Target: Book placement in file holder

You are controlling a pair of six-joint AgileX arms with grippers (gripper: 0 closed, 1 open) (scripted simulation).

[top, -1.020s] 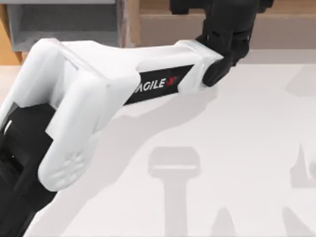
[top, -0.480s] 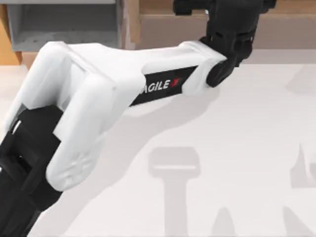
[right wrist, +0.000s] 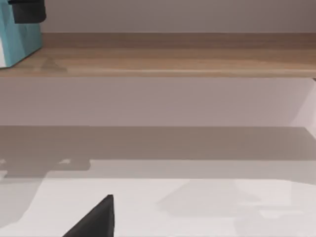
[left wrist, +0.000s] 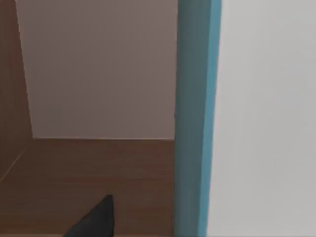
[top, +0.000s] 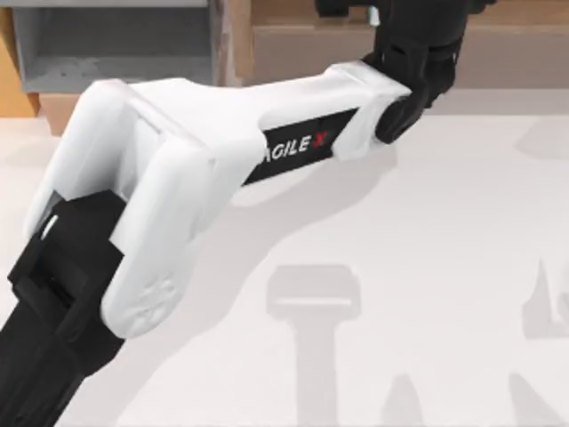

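Left claw (top: pixel 404 18), at the bench's (top: pixel 427 231) far edge over the long brown wooden shelf (top: pixel 498 44), seems to grip the upright book (left wrist: pixel 195 118); I cannot tell the fingers' spread. Grey-walled, boxy holder (top: pixel 116 49) waits far left, so the carry looks underway, calling for a leftward swing. Right claw (right wrist: pixel 94 219) idles low over the bench.

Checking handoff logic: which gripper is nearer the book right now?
Left. The left gripper is at the book, over the brown shelf. From the right wrist, the book sits far off across the table.
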